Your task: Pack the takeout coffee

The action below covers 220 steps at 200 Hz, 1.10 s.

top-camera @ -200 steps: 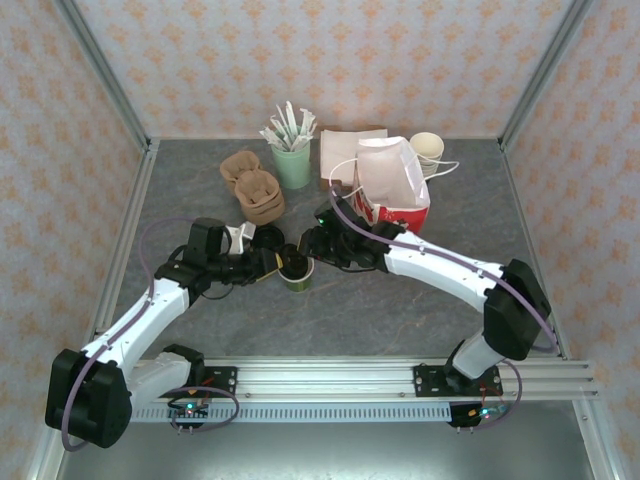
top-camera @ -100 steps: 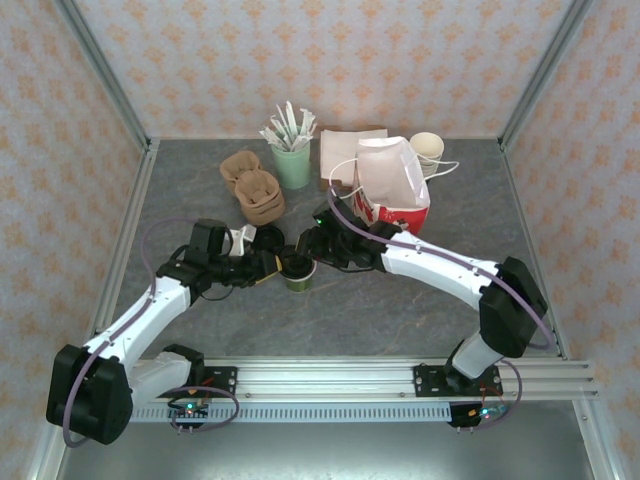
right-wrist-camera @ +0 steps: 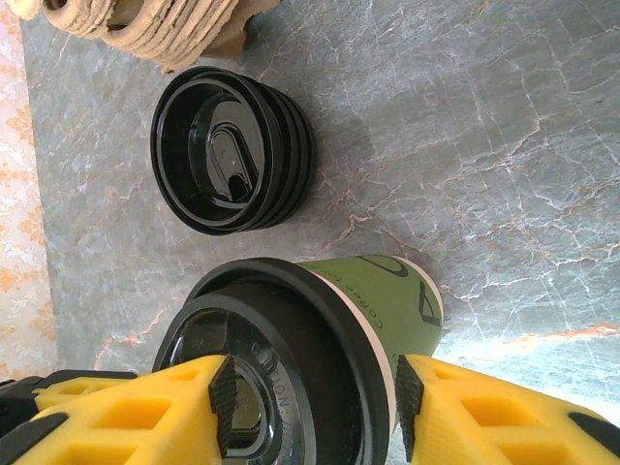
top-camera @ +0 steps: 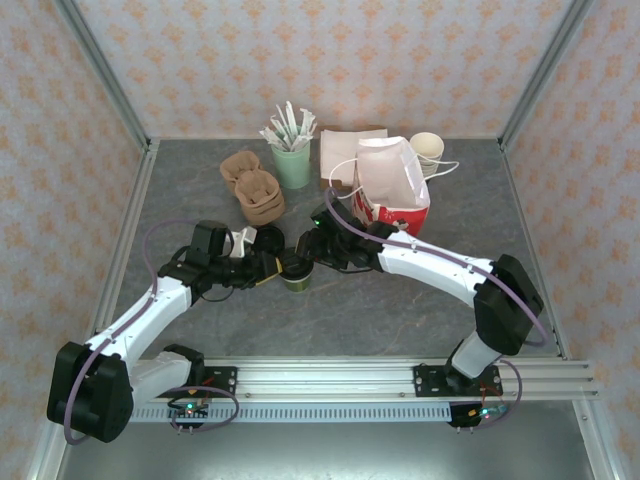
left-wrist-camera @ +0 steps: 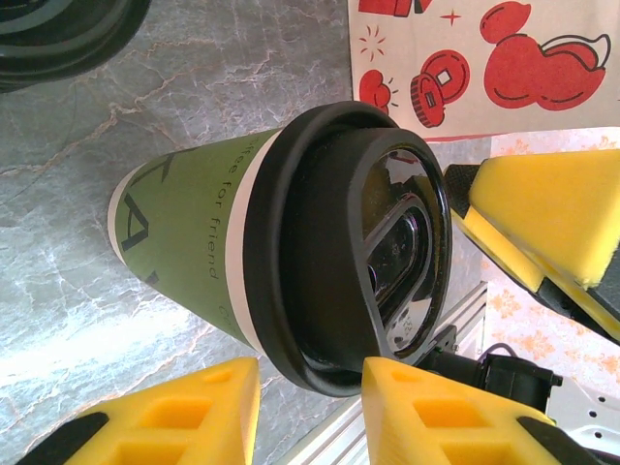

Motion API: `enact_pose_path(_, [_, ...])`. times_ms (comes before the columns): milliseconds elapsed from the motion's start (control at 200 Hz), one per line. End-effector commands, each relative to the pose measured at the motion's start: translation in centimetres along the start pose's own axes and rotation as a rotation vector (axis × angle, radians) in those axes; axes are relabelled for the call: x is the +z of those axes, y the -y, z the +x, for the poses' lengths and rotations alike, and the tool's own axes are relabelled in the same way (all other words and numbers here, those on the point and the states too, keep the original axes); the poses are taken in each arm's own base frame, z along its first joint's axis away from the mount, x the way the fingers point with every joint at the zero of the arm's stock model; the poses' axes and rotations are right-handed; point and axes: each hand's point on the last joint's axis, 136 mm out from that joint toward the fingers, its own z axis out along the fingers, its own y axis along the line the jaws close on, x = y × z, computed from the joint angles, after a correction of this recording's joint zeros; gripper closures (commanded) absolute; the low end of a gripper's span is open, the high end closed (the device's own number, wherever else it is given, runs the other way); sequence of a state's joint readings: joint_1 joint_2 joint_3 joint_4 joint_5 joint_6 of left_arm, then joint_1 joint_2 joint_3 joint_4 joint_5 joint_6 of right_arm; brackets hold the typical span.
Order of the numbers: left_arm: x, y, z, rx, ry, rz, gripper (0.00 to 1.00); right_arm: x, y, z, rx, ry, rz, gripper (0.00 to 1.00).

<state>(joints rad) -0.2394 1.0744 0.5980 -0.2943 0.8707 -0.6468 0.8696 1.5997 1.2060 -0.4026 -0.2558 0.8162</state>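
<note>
Since a second ago the takeout coffee (top-camera: 293, 270) and the two grippers crowding it have hardly moved on the grey table (top-camera: 350, 320), and the right arm's elbow has barely shifted. Nothing else on the table has moved, and neither pair of fingers looks wider or narrower than before.

The cup stands upright near the middle of the table, lid on, well short of the red-and-white paper bag (top-camera: 392, 185) to its far right. The left gripper (top-camera: 272, 264) comes at it from the left and the right gripper (top-camera: 308, 248) from the far right, both hard against it.

From overhead that is all I can make out; the wrist cameras give the detail. The left wrist view has the cup on its side, green wall and black lid. The left gripper's yellow fingers (left-wrist-camera: 165, 412) are parted narrowly, with the lid's rim dipping into the gap. I cannot tell whether they pinch it or merely sit beside it. A yellow finger of the right gripper (left-wrist-camera: 542, 213) stands just off the lid's top, with the bag's red print behind.

The right wrist view looks down on the lid. Its fingers (right-wrist-camera: 484, 417) stand roughly half apart, one overlapping the lid's top, the other alongside the cup's rim, not closed around the cup. Just beyond lie a stack of loose black lids (right-wrist-camera: 232, 150) and the edge of some brown pulp carriers (right-wrist-camera: 165, 24).
</note>
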Motion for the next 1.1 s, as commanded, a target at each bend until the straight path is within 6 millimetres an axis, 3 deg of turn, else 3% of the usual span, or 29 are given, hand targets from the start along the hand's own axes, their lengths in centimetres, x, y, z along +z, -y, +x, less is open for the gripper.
enact_pose_path(0, [0.1, -0.5, -0.4, 0.013, 0.02, -0.007, 0.66, -0.2, -0.6, -0.5, 0.012, 0.018, -0.018, 0.5])
enact_pose_path(125, [0.0, -0.2, -0.4, 0.02, 0.015, 0.001, 0.62, -0.4, -0.6, -0.4, 0.009, 0.015, -0.021, 0.5])
enact_pose_path(335, [-1.0, 0.5, -0.6, 0.068, 0.03, -0.025, 0.43, -0.7, -0.3, 0.1, -0.002, 0.004, -0.029, 0.51])
enact_pose_path(480, [-0.8, 0.9, -1.0, 0.067, 0.024, -0.008, 0.4, -0.8, 0.0, 0.4, -0.007, -0.001, -0.031, 0.52])
enact_pose_path(621, [-0.7, 1.2, -2.1, 0.075, 0.047, -0.016, 0.32, -0.8, 0.2, 0.7, -0.016, -0.005, -0.033, 0.53])
enact_pose_path(761, [-0.3, 1.6, -2.6, 0.075, 0.042, -0.018, 0.31, -1.1, 0.2, 1.0, -0.03, -0.01, -0.04, 0.54])
enact_pose_path(1096, [1.7, -0.6, -1.6, 0.074, -0.008, -0.108, 0.37, -0.8, 1.0, 1.9, -0.04, -0.021, -0.038, 0.54])
